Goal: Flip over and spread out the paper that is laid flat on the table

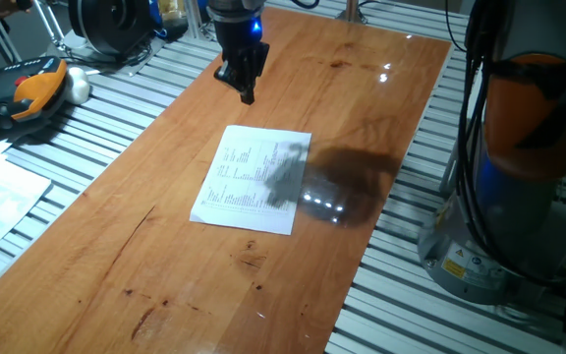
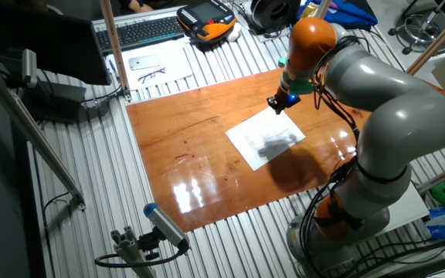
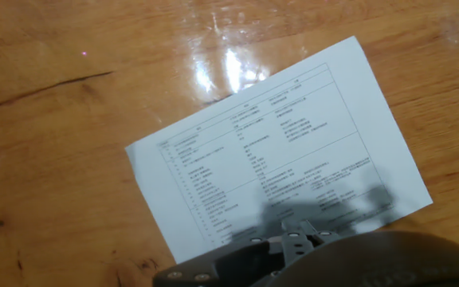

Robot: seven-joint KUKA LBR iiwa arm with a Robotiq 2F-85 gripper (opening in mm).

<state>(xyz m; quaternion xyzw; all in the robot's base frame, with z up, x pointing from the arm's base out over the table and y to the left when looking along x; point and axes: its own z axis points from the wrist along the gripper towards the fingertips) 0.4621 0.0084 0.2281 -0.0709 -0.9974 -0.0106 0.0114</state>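
Your paper [image 1: 252, 180] lies flat on the desk [image 1: 165, 236], printed face up. Your tool [image 1: 243, 77] hangs above it; its jaws are shut, with nothing between them.

- The paper [image 1: 253, 179] lies flat on the table [image 1: 165, 246], printed side up, rows of small dark text showing.
- A dark shadow falls over its right edge and on the wood beside it.
- The gripper [image 1: 244, 90] hangs above the table beyond the sheet's far edge, apart from it; its jaws are shut, with nothing between them.
- A grey slatted surface [image 1: 116, 93] flanks the table.
- Left of the table sits an orange and black device [image 1: 28, 90].
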